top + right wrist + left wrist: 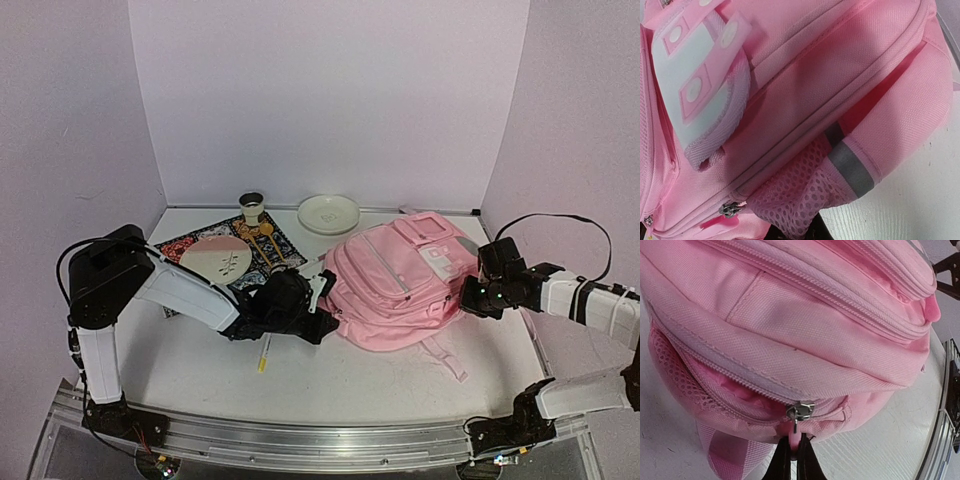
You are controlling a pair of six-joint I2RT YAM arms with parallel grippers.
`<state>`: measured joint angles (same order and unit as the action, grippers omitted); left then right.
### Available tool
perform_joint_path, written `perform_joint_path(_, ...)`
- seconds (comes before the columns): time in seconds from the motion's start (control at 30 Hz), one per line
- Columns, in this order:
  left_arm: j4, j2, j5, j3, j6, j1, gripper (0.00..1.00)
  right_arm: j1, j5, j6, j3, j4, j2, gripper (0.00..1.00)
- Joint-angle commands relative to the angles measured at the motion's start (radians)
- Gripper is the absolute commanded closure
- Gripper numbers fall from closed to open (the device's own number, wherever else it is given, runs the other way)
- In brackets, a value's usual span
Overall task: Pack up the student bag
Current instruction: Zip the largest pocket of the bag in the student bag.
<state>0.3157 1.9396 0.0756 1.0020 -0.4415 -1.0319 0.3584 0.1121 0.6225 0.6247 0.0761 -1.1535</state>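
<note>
The student bag (400,278), a pink backpack, lies on the table in the middle of the top view. My left gripper (322,303) is at its left end, shut on the pink pull tab (794,446) of a zipper, just below the metal slider (800,411). The zipper is partly parted to the left of the slider. My right gripper (472,295) is at the bag's right side. In the right wrist view its dark fingers (816,233) are mostly hidden under the bunched mesh side pocket (795,195), which they pinch. The white buckle patch (700,85) faces up.
A patterned mat (190,245) at the left holds a pink-and-white plate (215,260). A small cup (251,207) and a white plate (328,213) stand at the back. A thin yellow-tipped stick (266,353) lies near my left gripper. A pink strap (445,358) trails toward the front rail.
</note>
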Motion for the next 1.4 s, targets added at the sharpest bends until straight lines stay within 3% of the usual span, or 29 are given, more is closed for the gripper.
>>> perform_joint_path(0.0,0.042,-0.044,0.000,-0.019,0.003,0.007,1.00,0.004,0.006,-0.023,0.021,-0.060,-0.007,0.92)
perform_joint_path(0.37,0.031,-0.195,-0.175,-0.195,0.032,0.015,1.00,-0.067,0.143,-0.063,0.137,-0.009,-0.096,0.95)
perform_joint_path(0.57,0.016,-0.211,-0.121,-0.196,0.060,0.016,1.00,-0.125,0.163,-0.117,0.227,-0.004,-0.158,0.95)
perform_joint_path(0.7,0.014,-0.175,0.006,-0.127,0.056,0.015,1.00,-0.105,0.027,-0.189,0.251,-0.033,-0.169,0.82)
perform_joint_path(0.8,0.014,-0.149,0.079,-0.068,0.043,0.012,1.00,-0.045,0.000,-0.216,0.230,-0.039,-0.151,0.66)
perform_joint_path(0.87,0.014,-0.133,0.102,-0.028,0.039,0.007,1.00,-0.005,-0.006,-0.227,0.200,-0.045,-0.120,0.61)
perform_joint_path(1.07,0.011,-0.099,0.166,0.051,0.032,-0.004,1.00,0.096,-0.049,-0.293,0.113,-0.061,0.054,0.47)
perform_joint_path(1.13,0.010,-0.092,0.188,0.070,0.034,-0.008,1.00,0.154,-0.101,-0.365,0.065,-0.138,0.104,0.40)
perform_joint_path(1.37,-0.004,-0.108,0.221,0.093,0.032,-0.028,1.00,0.360,-0.141,-0.511,0.023,-0.222,0.095,0.38)
